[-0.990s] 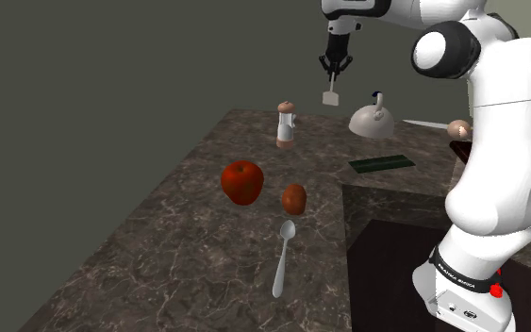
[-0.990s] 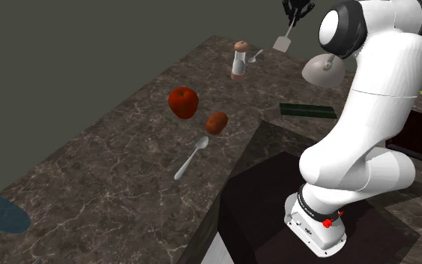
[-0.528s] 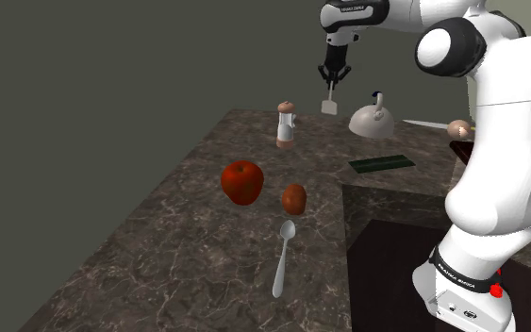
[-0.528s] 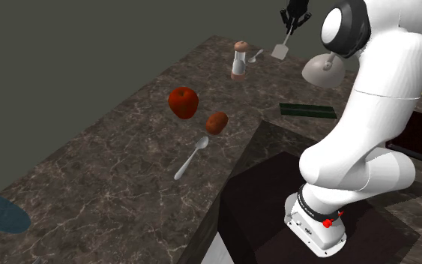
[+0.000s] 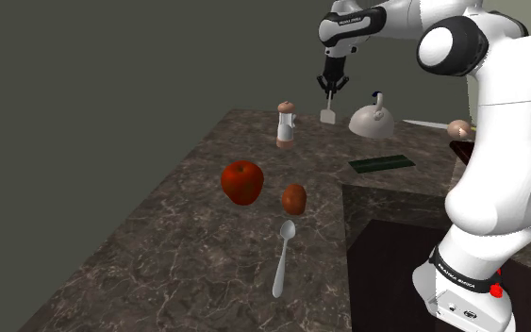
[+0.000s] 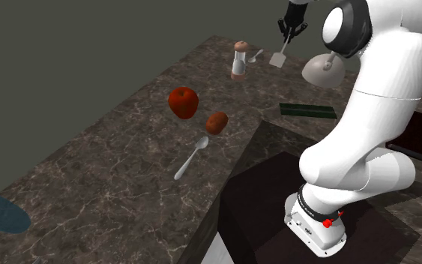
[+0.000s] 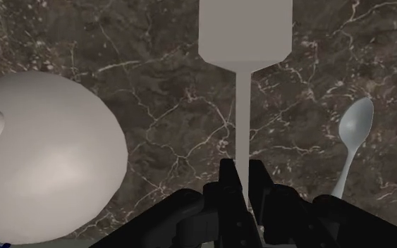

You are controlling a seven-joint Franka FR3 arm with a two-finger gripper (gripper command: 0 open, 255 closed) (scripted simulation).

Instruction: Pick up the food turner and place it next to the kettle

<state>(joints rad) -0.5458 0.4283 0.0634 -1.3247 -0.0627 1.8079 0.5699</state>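
Note:
The food turner (image 5: pixel 328 116) is pale grey, with a flat square blade and a thin handle. It hangs blade-down from my gripper (image 5: pixel 330 91), which is shut on the handle's top end. Its blade is just above the dark marble counter (image 5: pixel 178 255), close beside the grey domed kettle (image 5: pixel 373 118), on the shoulder view's left of it. In the second exterior view, the turner (image 6: pixel 277 59) hangs under the gripper (image 6: pixel 288 34), left of the kettle (image 6: pixel 322 70). From the wrist, the handle (image 7: pixel 242 120) runs out from the gripper (image 7: pixel 242 184), with the kettle (image 7: pixel 49 158) beside it.
A pale shaker (image 5: pixel 286 124) stands near the turner. A red apple (image 5: pixel 242 181), a brown rounded item (image 5: pixel 294 198) and a grey spoon (image 5: pixel 283 255) lie nearer. A dark green slab (image 5: pixel 381 163) lies by the stand. A small spoon (image 7: pixel 352 134) rests beyond the turner.
The gripper has come down with the turner, so the blade now hangs lower, close to the counter beside the kettle. Everything on the counter has stayed put.

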